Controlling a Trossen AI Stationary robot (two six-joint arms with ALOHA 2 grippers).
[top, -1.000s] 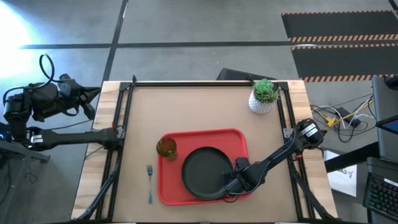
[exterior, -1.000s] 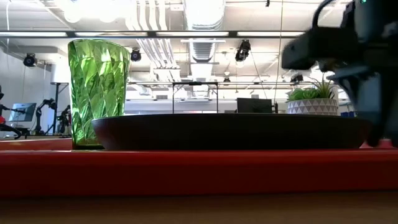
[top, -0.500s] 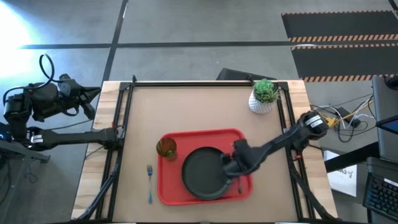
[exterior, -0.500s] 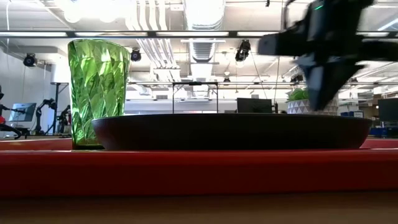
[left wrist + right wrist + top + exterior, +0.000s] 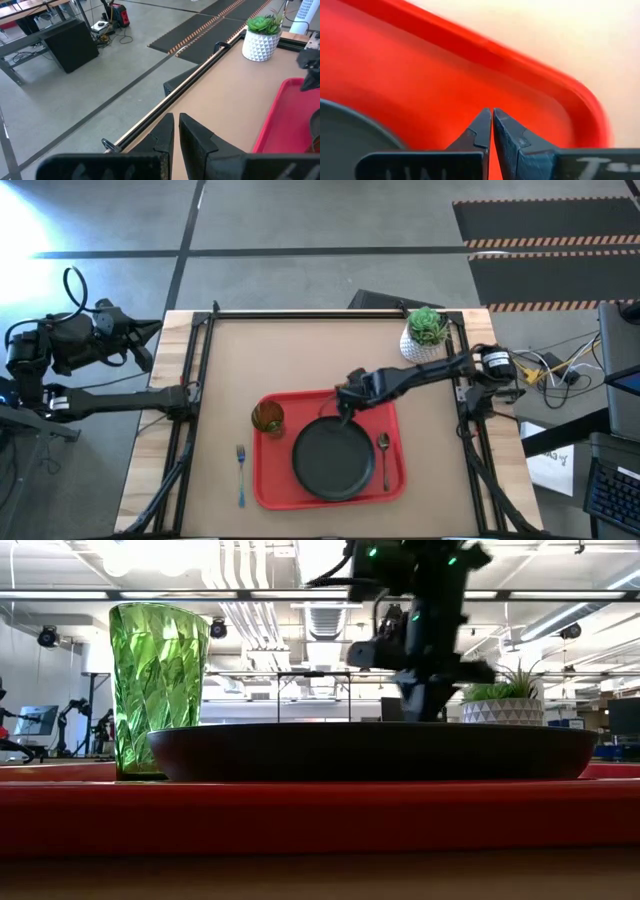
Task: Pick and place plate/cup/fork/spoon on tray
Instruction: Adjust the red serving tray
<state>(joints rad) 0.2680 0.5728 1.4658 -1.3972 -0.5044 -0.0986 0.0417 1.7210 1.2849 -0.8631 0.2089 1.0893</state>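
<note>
Since 1 s ago my right gripper [image 5: 346, 402] swung off the spoon [image 5: 383, 457], fingers closed, empty, over the tray's [image 5: 272, 485] far rim; only the high view shows the spoon.

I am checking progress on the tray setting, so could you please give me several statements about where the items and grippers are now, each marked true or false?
1. The spoon lies on the tray, beside the plate. True.
2. The fork is on the tray. False: it lies on the table, off the tray's left side.
3. The cup stands on the tray. True.
4. The right gripper holds the spoon. False: it is shut on nothing, above the tray's far part.
5. The left gripper is over the tray. False: it is off the table's left side.
</note>
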